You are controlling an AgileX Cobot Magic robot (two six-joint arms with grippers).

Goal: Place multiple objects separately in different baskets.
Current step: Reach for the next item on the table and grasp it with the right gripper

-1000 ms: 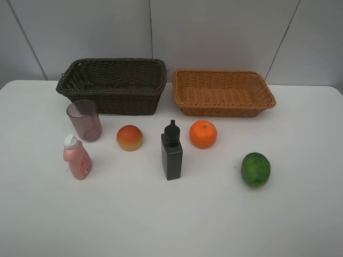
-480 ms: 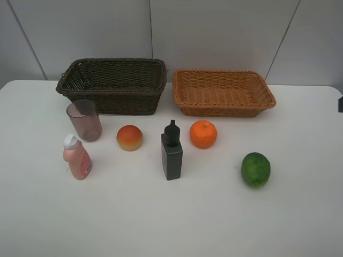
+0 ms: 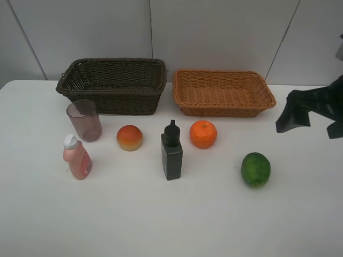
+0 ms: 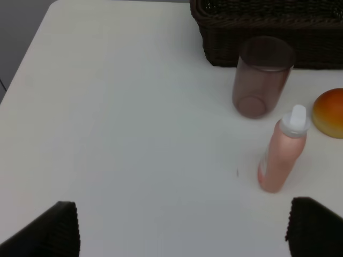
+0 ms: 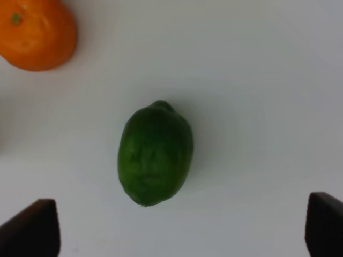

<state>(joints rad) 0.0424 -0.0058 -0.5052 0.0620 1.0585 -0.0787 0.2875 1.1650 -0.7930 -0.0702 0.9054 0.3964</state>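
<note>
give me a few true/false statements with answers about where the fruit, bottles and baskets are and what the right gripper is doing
1. The dark brown basket and the light orange basket both hold nothing. True.
2. The green fruit lies inside the light orange basket. False: it lies on the table, in front of that basket.
3. The black bottle stands upright between the peach-like fruit and the orange. True.
4. The right gripper is shut on the orange. False: it is open and holds nothing.
5. The pink bottle lies on its side. False: it stands upright, in front of the purplish cup.
</note>
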